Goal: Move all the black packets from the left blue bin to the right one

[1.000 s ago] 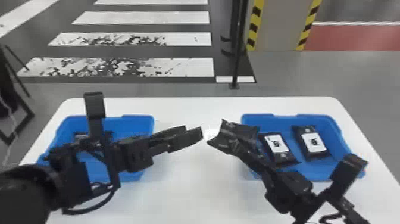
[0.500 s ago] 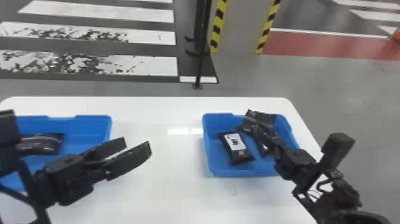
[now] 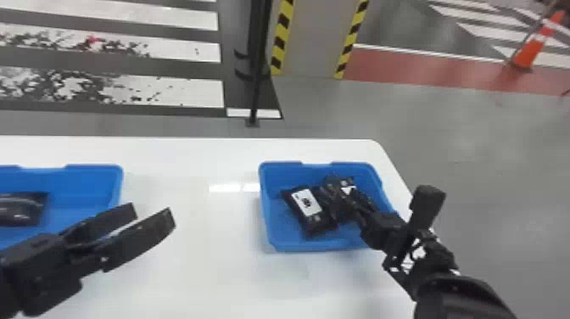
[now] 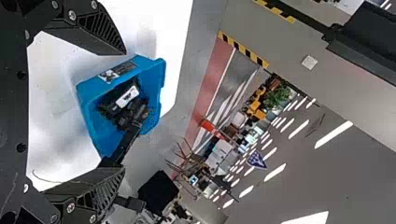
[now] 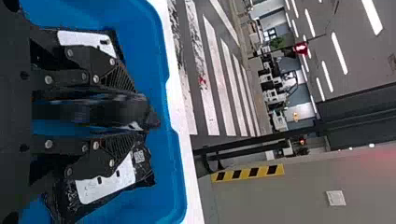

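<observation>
The right end effector (image 3: 345,197) was down inside the right blue bin (image 3: 273,247), with a dark packet (image 5: 107,109) standing on edge within its grasp. I could not tell whether it was pinching that packet or had it loose. In the right wrist view, two more black packets with white labels lay in the bin, one (image 5: 115,39) on either side of the end effector, the other (image 5: 112,182) with a small square code near its label.

The left end effector (image 3: 152,212) hung over the white counter (image 3: 203,271), near the left blue bin (image 3: 93,182), its two fingers spread apart. A shiny black packet (image 3: 21,208) lay in that bin, at the head view's left edge. Beyond the counter stood a dark pole (image 3: 257,68) and, farther off, an orange cone (image 3: 528,51).
</observation>
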{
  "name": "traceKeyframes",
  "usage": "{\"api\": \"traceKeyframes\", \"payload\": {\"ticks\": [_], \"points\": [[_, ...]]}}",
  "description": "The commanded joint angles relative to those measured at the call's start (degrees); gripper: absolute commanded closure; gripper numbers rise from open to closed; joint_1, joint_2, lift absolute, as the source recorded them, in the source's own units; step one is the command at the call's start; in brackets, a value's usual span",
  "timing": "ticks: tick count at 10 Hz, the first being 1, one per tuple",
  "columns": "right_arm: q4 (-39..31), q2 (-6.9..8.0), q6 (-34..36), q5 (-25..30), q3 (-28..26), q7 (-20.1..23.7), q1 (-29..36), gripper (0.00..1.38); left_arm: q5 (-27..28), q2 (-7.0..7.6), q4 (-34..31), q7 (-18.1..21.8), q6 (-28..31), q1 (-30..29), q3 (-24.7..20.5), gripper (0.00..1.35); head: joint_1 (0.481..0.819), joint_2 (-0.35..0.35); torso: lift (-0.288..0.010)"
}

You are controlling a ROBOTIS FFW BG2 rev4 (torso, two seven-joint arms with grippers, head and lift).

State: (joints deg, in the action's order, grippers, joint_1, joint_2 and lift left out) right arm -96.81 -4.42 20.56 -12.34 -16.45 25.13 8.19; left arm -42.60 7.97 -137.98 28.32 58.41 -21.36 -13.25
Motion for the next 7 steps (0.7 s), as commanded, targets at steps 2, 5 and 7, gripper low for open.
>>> {"api": "traceKeyframes", "payload": {"ticks": [2,5,7], "points": [[-0.57,1.61,-4.96,0.35,0.0,-1.23,3.33,0.09,-0.13,1.0,-0.46,-0.19,-0.48,0.41,-1.49,0.17,0.695,-0.241,-0.14],[-2.12,4.48,-19.02,1.38,0.34,-4.39,8.12,0.1,-0.13,6.18,-0.46,-1.86,-2.73,3.5,-1.72,0.17,0.695,-0.225,-0.14],[-4.79,4.48,-24.78,-0.11,3.31,-4.65,11.63,0.11,0.79,8.2,-0.46,-3.09,-3.15,6.46,-3.89,0.17,0.695,-0.208,-0.14]]}}
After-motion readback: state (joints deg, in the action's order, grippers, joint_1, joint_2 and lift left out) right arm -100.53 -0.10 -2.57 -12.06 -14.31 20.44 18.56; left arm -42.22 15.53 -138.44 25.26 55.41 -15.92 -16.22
